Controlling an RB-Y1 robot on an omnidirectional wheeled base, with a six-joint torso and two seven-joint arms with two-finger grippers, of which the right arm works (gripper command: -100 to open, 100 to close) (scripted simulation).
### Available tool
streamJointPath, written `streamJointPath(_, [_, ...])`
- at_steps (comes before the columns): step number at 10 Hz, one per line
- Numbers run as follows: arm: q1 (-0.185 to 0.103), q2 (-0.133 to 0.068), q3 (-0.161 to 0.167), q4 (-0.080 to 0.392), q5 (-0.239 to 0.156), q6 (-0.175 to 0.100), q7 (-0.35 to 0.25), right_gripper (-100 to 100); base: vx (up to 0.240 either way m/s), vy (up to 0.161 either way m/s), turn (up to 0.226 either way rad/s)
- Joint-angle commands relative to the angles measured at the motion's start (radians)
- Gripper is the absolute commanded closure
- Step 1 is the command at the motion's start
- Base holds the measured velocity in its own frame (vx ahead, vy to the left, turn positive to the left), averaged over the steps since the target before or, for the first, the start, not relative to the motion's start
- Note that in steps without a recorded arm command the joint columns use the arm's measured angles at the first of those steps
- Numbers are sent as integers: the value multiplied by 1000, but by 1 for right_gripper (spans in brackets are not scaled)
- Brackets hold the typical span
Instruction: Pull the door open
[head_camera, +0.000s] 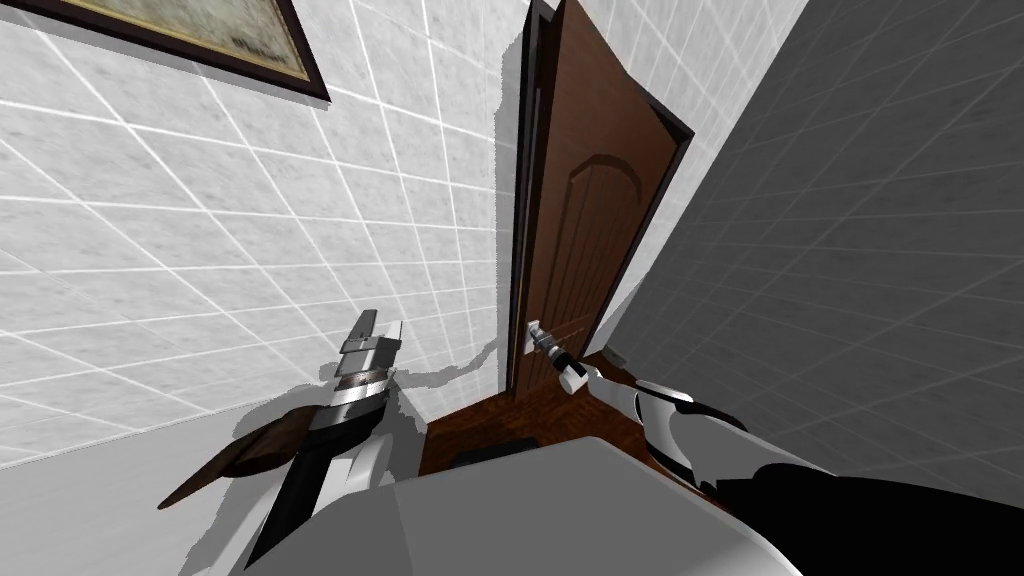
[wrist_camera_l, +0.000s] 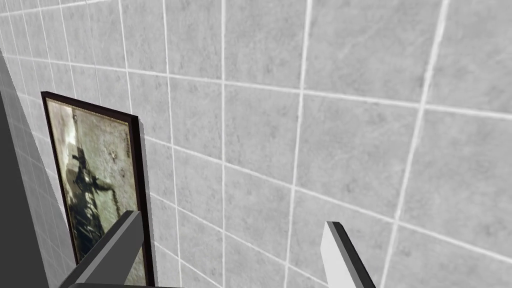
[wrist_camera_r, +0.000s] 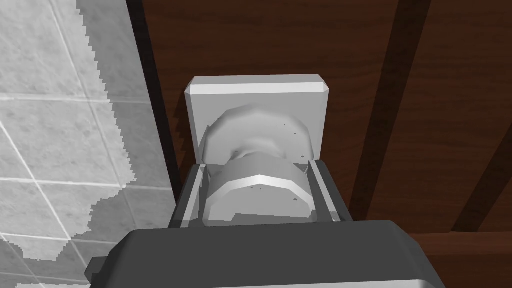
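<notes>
My right claw (wrist_camera_r: 257, 167) is clamped on the door knob (wrist_camera_r: 257, 192). Its two fingers (wrist_camera_r: 191, 195) press the knob's sides, and the knob sits between them close up against the claw's dark body. Behind the knob is a pale square backplate (wrist_camera_r: 257, 95), fixed to the dark brown door (head_camera: 590, 230) near its edge, just beside a white tiled wall (wrist_camera_r: 50, 125).

From the head camera, the door stands ahead and slightly to my right, in the corner between that tiled wall and a shadowed grey wall (head_camera: 880, 250). It looks swung a little way out of its dark frame (head_camera: 520, 200), though through this wide lens I can't be sure how far. A patch of brown wooden floor (head_camera: 465, 425) shows at its foot.

My left claw (wrist_camera_l: 232, 220) is raised off to my left, beside the tiled wall, fingers spread wide and holding nothing.
</notes>
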Motion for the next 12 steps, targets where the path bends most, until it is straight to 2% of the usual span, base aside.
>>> streamJointPath(1, [-2, -21, 25, -10, 7, -16, -29, 100, -170, -121, 91])
streamJointPath(2, [-6, -38, 49, -15, 14, -30, -54, 100, -162, -138, 95])
streamJointPath(5, [-12, -70, 93, -26, 27, -54, -101, 100, -159, -130, 93])
streamJointPath(6, [-9, -63, 85, -22, 25, -45, -90, 100, -73, -57, 22])
streamJointPath(7, [-9, -83, 115, -31, 33, -70, -112, 100, -126, -123, 125])
streamJointPath(10, [-11, -108, 151, -41, 43, -102, -138, 100, -154, -153, 111])
streamJointPath(12, [-14, -135, 189, -52, 53, -136, -166, 100, -183, -189, 118])
